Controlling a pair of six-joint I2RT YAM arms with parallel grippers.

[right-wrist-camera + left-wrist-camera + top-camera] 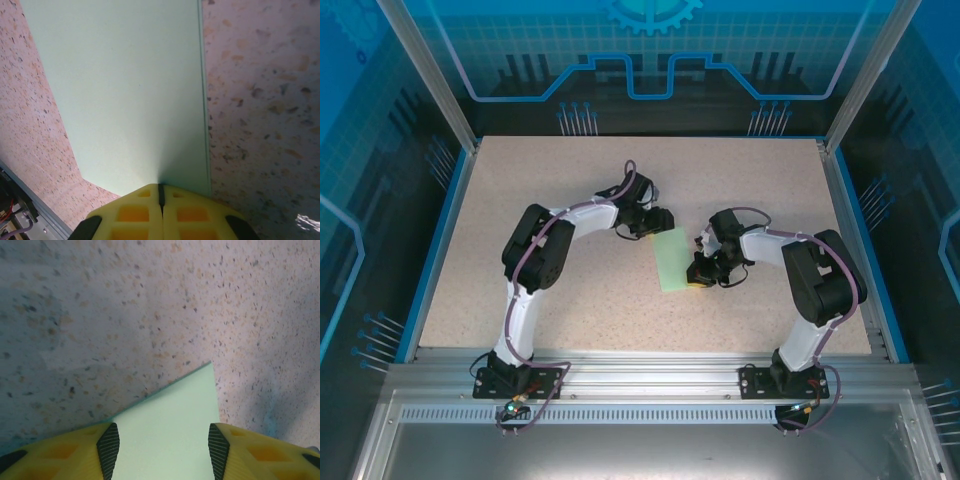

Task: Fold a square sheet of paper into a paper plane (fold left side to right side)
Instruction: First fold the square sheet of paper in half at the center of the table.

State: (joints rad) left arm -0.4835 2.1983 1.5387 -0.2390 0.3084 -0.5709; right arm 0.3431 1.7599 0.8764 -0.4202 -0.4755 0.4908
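Status: the square sheet of paper (673,258) lies flat on the desk (520,180), mid-desk between the two arms. It reads as a narrow strip, not a square. The right wrist view shows a doubled edge (204,100) down its right side, so judge the left-to-right fold as laid over.

Your left fingers (657,222): about half open, holding nothing. They hover at the strip's far end. In the left wrist view the black pads (108,450) straddle the paper, with its corner (212,365) just ahead of them.

Your right fingers (700,272): closed tight, tips at the near right corner of the strip. You cannot tell from these views whether they nip the layers or only press them to the desk.

Left to do, as a judgement: firm the crease, then make all the nose and wing folds. The paper shows no point and no kite outline yet. Count yourself early in the task.
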